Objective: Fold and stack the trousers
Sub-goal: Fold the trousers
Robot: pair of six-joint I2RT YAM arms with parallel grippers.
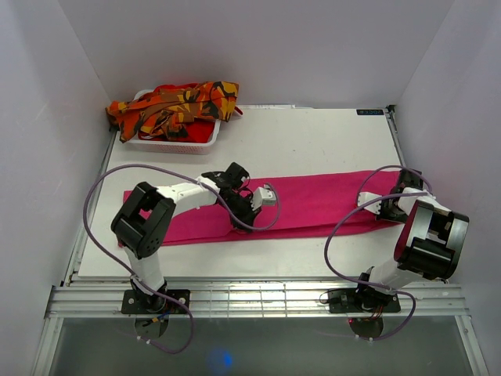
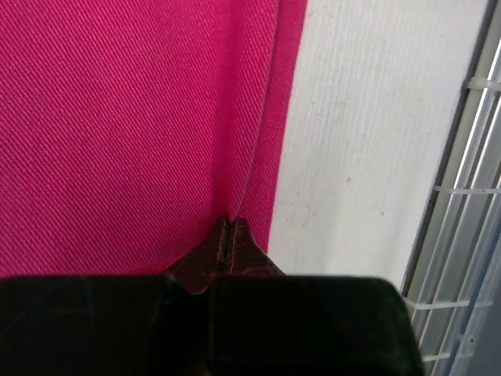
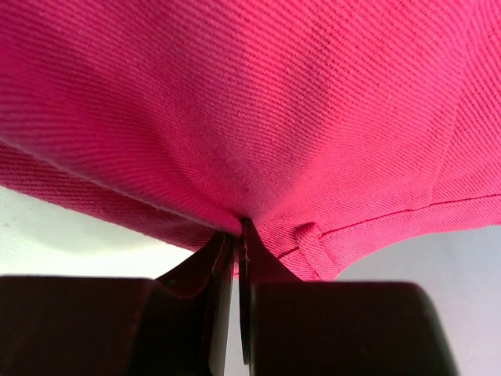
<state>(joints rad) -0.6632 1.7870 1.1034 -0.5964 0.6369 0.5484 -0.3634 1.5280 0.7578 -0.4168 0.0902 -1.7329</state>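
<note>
The pink trousers [image 1: 313, 200] lie stretched flat across the table from left to right. My left gripper [image 1: 238, 222] is at their near edge around the middle. In the left wrist view it [image 2: 228, 225] is shut, pinching a ridge of the pink cloth [image 2: 117, 133] beside the hem. My right gripper [image 1: 385, 210] is at the right end. In the right wrist view it [image 3: 239, 229] is shut on the waistband, next to a belt loop [image 3: 313, 244], with the pink cloth [image 3: 250, 102] lifted over the fingers. The orange camouflage trousers [image 1: 176, 102] lie heaped in the basket at the back left.
A white slotted basket [image 1: 168, 146] stands at the table's back left corner. White walls close in the left, back and right sides. A metal rail [image 1: 258, 298] runs along the near edge, and purple cables loop from both arms over the table.
</note>
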